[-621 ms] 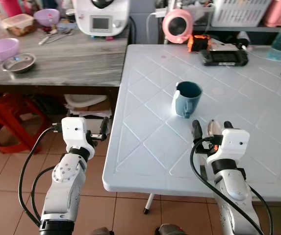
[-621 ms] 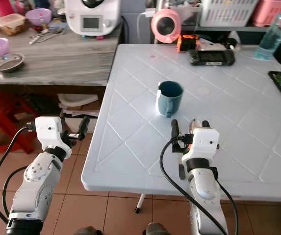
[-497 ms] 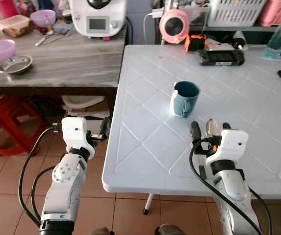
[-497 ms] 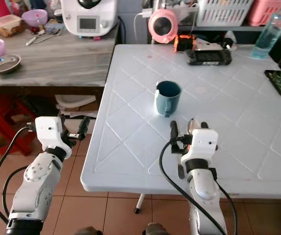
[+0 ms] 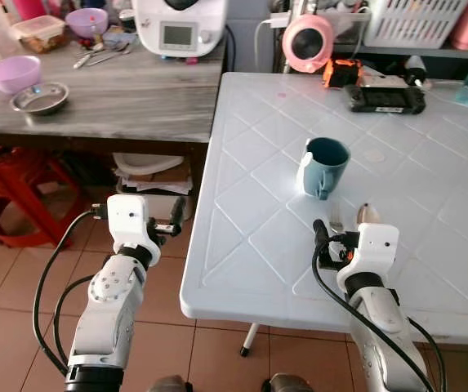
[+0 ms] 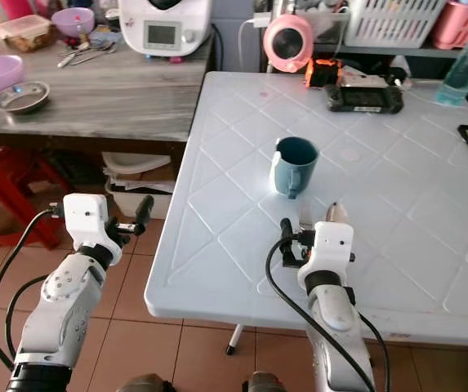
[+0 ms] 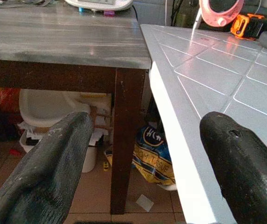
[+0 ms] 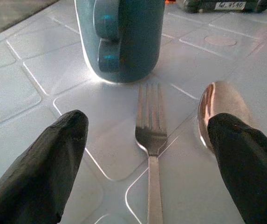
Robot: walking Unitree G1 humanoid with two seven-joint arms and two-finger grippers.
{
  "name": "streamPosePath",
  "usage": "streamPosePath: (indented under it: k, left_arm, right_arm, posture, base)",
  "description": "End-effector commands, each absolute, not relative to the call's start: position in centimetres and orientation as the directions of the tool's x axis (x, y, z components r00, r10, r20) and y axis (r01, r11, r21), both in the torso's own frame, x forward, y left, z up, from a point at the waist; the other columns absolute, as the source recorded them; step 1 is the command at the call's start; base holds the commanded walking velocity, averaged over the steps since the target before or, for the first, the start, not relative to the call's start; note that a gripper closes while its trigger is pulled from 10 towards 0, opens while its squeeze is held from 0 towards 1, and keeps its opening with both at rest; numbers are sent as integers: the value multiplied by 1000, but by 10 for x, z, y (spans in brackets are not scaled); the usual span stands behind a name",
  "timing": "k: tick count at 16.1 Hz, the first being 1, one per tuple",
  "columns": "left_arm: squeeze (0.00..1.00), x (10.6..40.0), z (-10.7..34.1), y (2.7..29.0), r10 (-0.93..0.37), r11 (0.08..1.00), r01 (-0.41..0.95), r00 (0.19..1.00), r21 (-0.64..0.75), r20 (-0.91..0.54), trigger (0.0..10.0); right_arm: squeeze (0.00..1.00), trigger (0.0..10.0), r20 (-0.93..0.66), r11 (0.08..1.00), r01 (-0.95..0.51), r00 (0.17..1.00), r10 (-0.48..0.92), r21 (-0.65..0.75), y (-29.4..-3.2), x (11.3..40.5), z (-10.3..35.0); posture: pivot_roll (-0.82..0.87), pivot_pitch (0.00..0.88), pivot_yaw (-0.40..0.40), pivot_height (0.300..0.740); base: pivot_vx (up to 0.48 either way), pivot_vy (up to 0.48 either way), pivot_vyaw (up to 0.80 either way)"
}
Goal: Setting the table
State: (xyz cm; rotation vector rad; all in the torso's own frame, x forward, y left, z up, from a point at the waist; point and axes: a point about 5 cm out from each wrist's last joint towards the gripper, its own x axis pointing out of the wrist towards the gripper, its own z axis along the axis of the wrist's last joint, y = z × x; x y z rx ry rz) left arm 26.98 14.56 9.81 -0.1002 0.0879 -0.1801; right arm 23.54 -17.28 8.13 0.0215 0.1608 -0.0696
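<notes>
Centre-right of the head view, the blue mug (image 5: 325, 166) stands upright on the white bench (image 5: 242, 229). Just below it lie a fork (image 8: 150, 140) and spoon (image 8: 219, 109), between the right gripper's (image 8: 147, 163) spread, empty fingers. Lower left, the left gripper's (image 7: 142, 163) fingers gape beside the bench edge.

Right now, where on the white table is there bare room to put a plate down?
The wide stretch of the white table to the left of the mug is bare. It is crowded by the right gripper, where a fork and spoon lie before the mug.
</notes>
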Motion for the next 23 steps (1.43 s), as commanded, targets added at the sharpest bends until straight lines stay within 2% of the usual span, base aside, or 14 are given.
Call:
streamPosePath:
  k: [1, 5, 6, 7, 11, 16, 18, 21, 23]
  left_arm:
    - [0, 269, 98, 146, -191, 979, 182, 978, -96, -86, 10000]
    - [0, 267, 96, 145, -202, 977, 193, 974, -94, -99, 10000]
    - [0, 267, 96, 145, -205, 976, 196, 973, -93, -103, 10000]
    - [0, 266, 95, 144, -211, 975, 201, 971, -94, -109, 10000]
    - [0, 265, 92, 142, -233, 971, 222, 963, -90, -135, 10000]
    - [0, 264, 90, 141, -248, 968, 236, 957, -89, -152, 10000]
    - [0, 264, 88, 140, -260, 965, 249, 951, -87, -167, 10000]
    - [0, 265, 87, 140, -268, 963, 258, 948, -78, -174, 10000]
    - [0, 266, 87, 139, -283, 959, 274, 942, -74, -182, 10000]
  right_arm:
    - [0, 10000, -188, 998, 62, 981, -56, 23, -173, 237, 78]
    - [0, 10000, -272, 998, 49, 961, -36, 40, -170, 233, 71]
    - [0, 3608, -289, 998, 50, 957, -35, 44, -171, 233, 69]
    - [0, 0, -303, 996, 57, 952, -32, 73, -172, 233, 68]
    - [0, 0, -434, 995, 12, 901, 31, 96, -172, 231, 58]
    - [0, 0, -504, 989, 9, 861, 68, 150, -178, 230, 57]
    - [0, 471, -535, 986, 16, 841, 76, 165, -184, 228, 55]
    - [0, 627, -574, 981, 22, 814, 94, 192, -190, 224, 50]
    - [0, 78, -589, 975, 12, 799, 124, 221, -190, 223, 49]
  posture:
    - [-48, 0, 49, 740]
    - [-48, 0, 45, 740]
    - [-49, 0, 45, 740]
    - [-49, 0, 45, 740]
    - [-47, 0, 47, 740]
    - [-48, 0, 46, 740]
    - [-50, 0, 48, 740]
    - [-48, 0, 56, 740]
    - [-48, 0, 62, 740]
  base:
    - [0, 0, 0]
    - [0, 0, 0]
    - [0, 0, 0]
    - [0, 0, 0]
    - [0, 0, 0]
    - [0, 0, 0]
    - [0, 0, 0]
    - [0, 0, 0]
    - [0, 0, 0]
